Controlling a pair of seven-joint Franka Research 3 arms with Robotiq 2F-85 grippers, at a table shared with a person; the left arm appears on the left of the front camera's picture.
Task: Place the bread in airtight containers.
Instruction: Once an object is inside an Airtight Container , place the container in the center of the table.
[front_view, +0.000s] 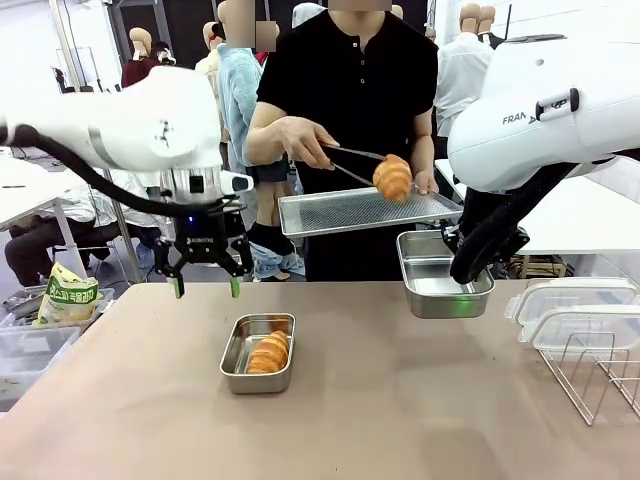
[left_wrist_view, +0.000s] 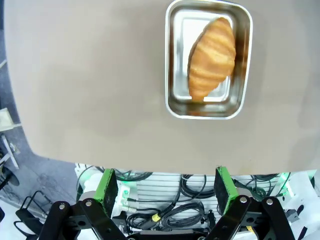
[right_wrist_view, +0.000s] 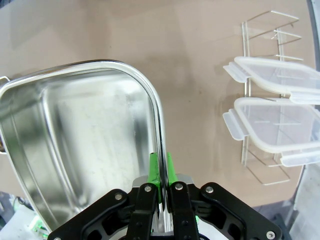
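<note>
One bread roll (front_view: 268, 352) lies in a small steel container (front_view: 258, 352) on the table's middle; the left wrist view looks down on that roll (left_wrist_view: 211, 57) in its container (left_wrist_view: 209, 65). My left gripper (front_view: 208, 288) hangs open above the table, left of it. My right gripper (front_view: 466, 296) is shut on the rim of a second, empty container (front_view: 443, 274), held up off the table; its rim (right_wrist_view: 159, 150) is pinched between the green pads. The person holds another roll (front_view: 393, 177) in tongs (front_view: 350, 160) over a flat tray (front_view: 366, 211).
Two clear plastic lids (front_view: 580, 315) rest on a wire rack (front_view: 600, 370) at the right; the right wrist view has the lids (right_wrist_view: 275, 110) too. A yellow bag (front_view: 67, 296) sits in a bin off the table's left edge.
</note>
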